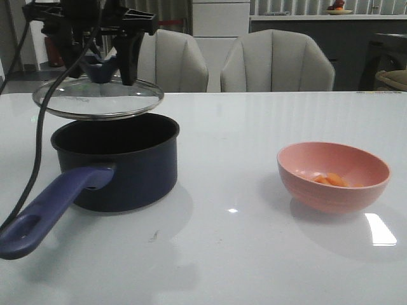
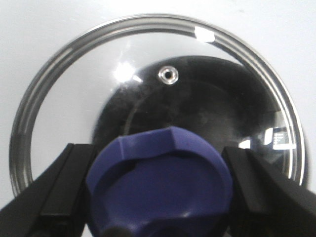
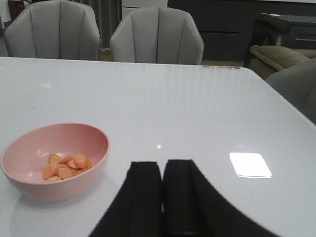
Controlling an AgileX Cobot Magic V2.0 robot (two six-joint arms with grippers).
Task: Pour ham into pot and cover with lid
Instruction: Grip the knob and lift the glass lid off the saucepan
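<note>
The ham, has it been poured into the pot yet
No, the ham lies in the pink bowl, which stands apart from the pot on the table.

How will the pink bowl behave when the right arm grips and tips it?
Likely stiff: the bowl holds a smooth, even rim. Probably light, holding only a few ham chunks. Its rounded sides and the glossy table suggest it may slide or rock if nudged. The right end effector is shut, apart from it.
</note>
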